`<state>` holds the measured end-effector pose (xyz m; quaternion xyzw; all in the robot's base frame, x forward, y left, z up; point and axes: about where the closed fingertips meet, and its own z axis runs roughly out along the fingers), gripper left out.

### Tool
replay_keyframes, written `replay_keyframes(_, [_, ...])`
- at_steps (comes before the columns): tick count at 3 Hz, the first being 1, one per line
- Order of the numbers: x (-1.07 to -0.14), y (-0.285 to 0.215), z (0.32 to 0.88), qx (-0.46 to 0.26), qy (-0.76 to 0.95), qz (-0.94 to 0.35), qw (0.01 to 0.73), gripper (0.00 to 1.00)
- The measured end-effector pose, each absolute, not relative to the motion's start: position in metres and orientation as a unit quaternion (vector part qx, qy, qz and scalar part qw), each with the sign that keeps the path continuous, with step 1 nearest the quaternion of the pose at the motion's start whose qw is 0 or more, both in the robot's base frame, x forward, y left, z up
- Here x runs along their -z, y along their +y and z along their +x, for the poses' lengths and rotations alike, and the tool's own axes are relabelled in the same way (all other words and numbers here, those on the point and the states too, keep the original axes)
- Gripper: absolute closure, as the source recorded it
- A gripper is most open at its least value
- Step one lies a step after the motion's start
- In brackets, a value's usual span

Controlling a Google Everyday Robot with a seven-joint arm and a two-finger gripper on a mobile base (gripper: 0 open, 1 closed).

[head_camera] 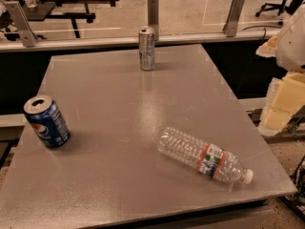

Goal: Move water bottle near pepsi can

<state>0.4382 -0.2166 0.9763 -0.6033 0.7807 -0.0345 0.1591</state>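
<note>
The water bottle (pixel 204 155) lies on its side at the front right of the grey table (pixel 124 94), its white cap pointing to the front right corner. The pepsi can (pixel 46 122) stands at the left edge of the table, leaning a little, far to the left of the bottle. My open right gripper, white and rounded, shows at the right edge, off the table and well away from the bottle.
A taller silver-grey can (pixel 147 48) stands at the back middle of the table. The yellow foam pads off the table's right side are part of my gripper. A glass railing with metal posts (pixel 153 11) runs behind the table.
</note>
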Motion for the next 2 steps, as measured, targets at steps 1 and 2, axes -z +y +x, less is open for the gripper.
replay_keyframes(1, [-0.9763,-0.2166,0.4382,0.035,0.781,-0.603,0.159,0.00])
replay_keyframes(2, [-0.9703,-0.2126,0.4341,0.034,0.781,-0.603,0.157,0.00])
